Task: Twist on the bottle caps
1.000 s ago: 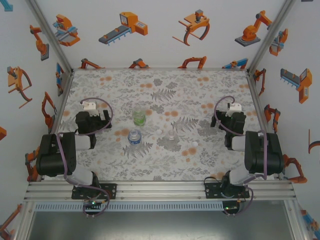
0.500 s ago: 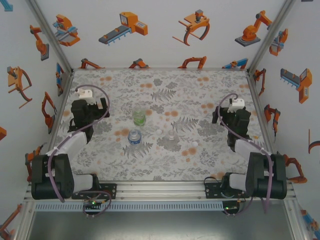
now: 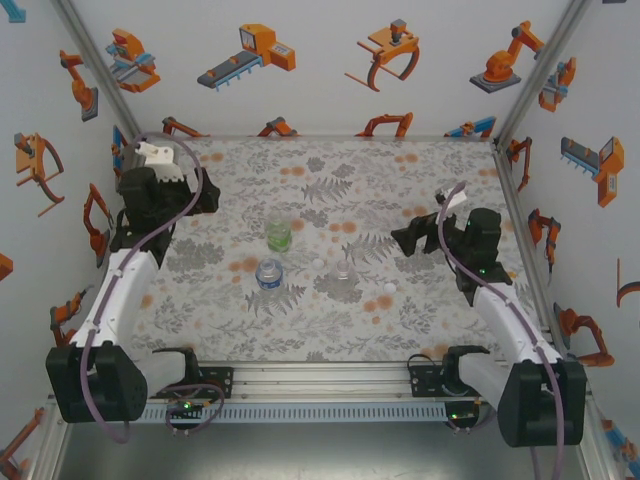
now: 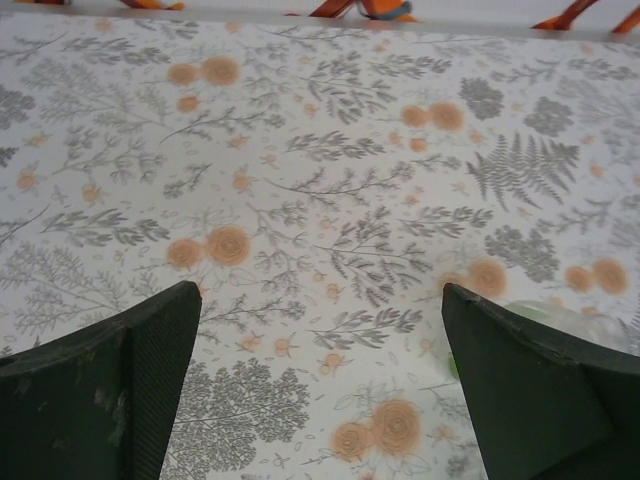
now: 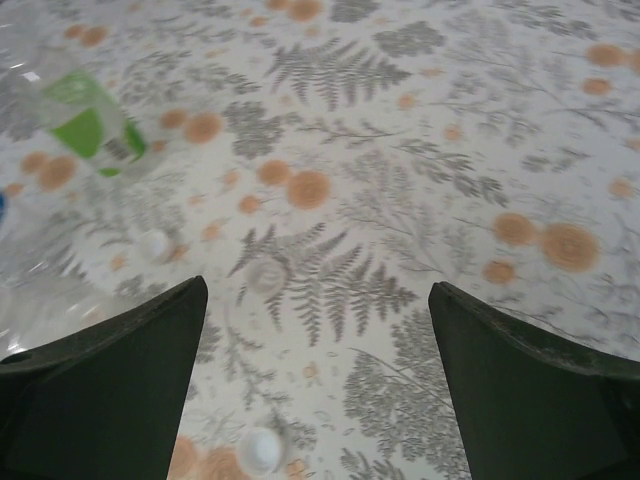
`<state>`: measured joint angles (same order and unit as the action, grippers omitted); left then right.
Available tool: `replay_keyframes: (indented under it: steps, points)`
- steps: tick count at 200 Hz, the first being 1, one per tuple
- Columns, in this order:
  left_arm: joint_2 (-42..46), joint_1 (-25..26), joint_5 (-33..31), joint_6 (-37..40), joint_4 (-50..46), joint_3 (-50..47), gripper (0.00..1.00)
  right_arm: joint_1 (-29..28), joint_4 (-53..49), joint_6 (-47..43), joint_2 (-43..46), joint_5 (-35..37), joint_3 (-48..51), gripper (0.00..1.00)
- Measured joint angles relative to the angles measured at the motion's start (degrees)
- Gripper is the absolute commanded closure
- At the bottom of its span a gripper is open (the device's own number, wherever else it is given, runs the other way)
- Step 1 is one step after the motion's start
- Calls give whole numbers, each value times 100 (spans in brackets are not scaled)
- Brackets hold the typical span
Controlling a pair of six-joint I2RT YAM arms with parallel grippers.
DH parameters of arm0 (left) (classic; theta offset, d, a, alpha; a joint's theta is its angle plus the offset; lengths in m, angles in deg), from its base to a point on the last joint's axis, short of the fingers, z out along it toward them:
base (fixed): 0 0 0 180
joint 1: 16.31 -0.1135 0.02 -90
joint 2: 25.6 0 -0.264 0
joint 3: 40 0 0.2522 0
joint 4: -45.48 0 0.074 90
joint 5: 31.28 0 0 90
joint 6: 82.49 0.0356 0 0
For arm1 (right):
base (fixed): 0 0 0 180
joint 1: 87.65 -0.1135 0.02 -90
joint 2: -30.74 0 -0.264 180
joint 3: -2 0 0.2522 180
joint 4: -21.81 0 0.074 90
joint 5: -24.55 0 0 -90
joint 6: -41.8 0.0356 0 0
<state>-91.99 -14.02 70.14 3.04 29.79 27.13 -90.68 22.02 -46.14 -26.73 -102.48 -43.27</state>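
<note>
A white bottle cap (image 3: 318, 263) lies loose on the floral bench (image 3: 400, 170), just right of two of the three standing bottles. The green-tinted bottle (image 3: 279, 236) is behind and the blue-label bottle (image 3: 268, 273) in front, and a second cap (image 3: 388, 287) lies farther right. The right end effector (image 3: 408, 240) hangs near that second cap, jaws spread wide and grasping nothing, while the left end effector (image 3: 203, 196) sits toward the far left corner, well apart from the bottles, also released and empty.
</note>
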Motion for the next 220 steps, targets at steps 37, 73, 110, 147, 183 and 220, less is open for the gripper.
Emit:
replay_keyframes:
  steps: [37, 73, 110, 147, 183, 220]
  points:
    - [39, 0, 765, 221, -411, 214, 1, -654, -568, -332, 535, -656, -101, 19]
    - [118, 13, 1397, 540, -446, 136, 2, -1329, -647, -507, 903, -800, 31, 17]
    - [350, 68, 1696, 667, -284, -313, 2, -2090, -446, -549, 916, -673, 426, 16]
    - [529, 76, 1757, 688, -232, -452, 2, -2627, 177, -557, 540, -328, 649, 16]
    - [623, 81, 1757, 787, -199, -452, 1, -3091, 1110, -555, -236, 70, 879, 16]
    - [754, 81, 1738, 813, -195, -455, 1, -3412, 2050, -555, -1021, 634, 1113, 17]
